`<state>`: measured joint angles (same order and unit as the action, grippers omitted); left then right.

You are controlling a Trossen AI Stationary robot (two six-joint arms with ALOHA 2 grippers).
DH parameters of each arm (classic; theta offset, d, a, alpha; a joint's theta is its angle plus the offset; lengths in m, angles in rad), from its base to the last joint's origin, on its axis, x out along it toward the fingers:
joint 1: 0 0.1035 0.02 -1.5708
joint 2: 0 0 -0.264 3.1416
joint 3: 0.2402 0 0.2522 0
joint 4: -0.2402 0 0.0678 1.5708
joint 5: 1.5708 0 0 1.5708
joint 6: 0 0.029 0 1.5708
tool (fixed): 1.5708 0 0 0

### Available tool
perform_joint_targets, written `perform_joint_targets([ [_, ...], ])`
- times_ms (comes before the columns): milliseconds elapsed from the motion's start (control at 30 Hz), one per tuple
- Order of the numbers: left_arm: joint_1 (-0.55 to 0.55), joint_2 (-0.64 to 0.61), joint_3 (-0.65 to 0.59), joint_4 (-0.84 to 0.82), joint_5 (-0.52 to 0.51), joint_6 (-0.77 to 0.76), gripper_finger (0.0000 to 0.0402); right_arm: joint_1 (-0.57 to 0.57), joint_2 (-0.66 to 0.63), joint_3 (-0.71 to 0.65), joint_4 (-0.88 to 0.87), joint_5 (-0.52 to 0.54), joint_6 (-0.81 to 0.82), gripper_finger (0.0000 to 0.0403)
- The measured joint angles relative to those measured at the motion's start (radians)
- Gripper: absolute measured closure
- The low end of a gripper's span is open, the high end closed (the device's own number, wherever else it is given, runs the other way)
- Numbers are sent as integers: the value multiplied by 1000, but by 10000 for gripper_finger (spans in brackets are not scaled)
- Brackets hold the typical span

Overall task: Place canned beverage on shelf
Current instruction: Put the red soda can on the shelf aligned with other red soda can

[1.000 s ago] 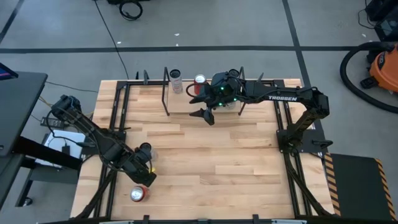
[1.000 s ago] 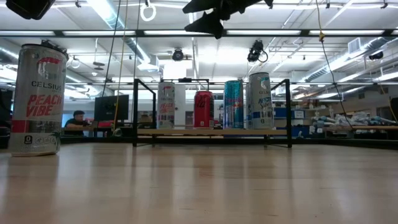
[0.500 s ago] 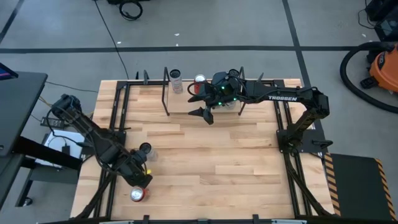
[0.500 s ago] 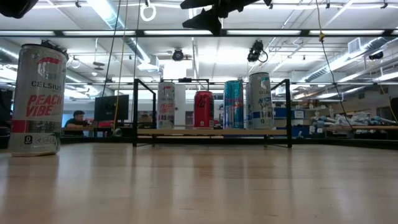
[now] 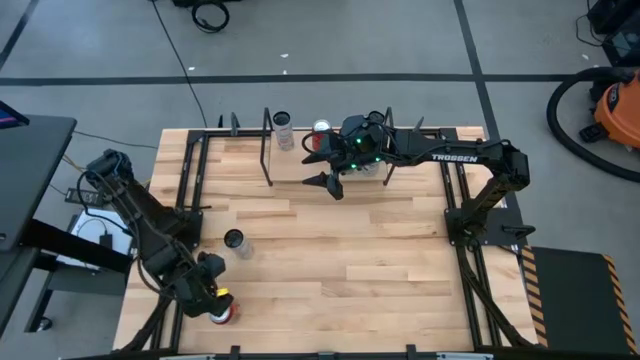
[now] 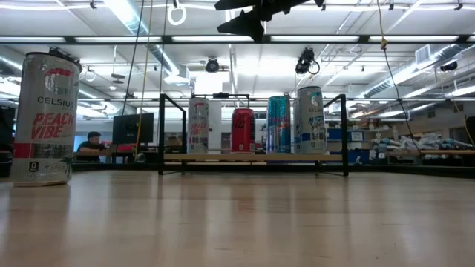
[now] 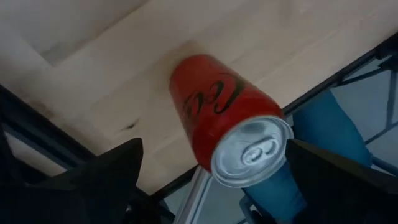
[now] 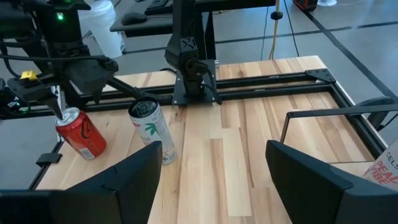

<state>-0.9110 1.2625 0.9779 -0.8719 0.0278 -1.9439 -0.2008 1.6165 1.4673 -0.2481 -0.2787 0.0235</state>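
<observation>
A red can [image 7: 214,109] stands upright on the table near its near-left corner [image 5: 222,312]. My left gripper [image 7: 214,149] hangs over it, open, with one finger on each side of the can and clear of it. A tall white can [image 5: 234,241] stands upright a little farther in and shows at the left in the low view [image 6: 46,119]. The shelf [image 6: 252,158] stands at the far edge with several cans upright on its board. My right gripper [image 5: 330,183] hovers open, high above the table in front of the shelf.
Black frame rails [image 5: 185,210] run along the table's left and right sides, the left ones close to the red can. The wide wooden middle of the table [image 5: 350,250] is bare. The right arm [image 5: 440,155] reaches over the shelf's right part.
My left gripper has swung from beside the tall white can toward the table's near-left corner and now stands over the red can. Both cans have stayed where they were. My right gripper has kept still.
</observation>
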Motion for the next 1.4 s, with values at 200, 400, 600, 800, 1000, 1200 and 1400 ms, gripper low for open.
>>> perform_joint_targets([
  [200,-4,0,0,62,-23,41,4,0,0,0,1,0,0,108],
  [400,-4,31,0,108,-32,67,4,0,0,0,1,0,0,108],
  [600,-4,66,0,139,-16,77,4,0,0,0,1,0,0,108],
  [800,-4,99,0,143,-16,97,4,0,0,0,13,0,0,108],
  [1000,-4,131,0,115,-15,98,4,0,0,0,26,0,0,108],
  [1200,-7,139,0,118,-16,132,4,0,0,0,32,0,0,108],
  [1400,-19,139,0,143,-41,199,4,0,0,0,38,0,0,108],
])
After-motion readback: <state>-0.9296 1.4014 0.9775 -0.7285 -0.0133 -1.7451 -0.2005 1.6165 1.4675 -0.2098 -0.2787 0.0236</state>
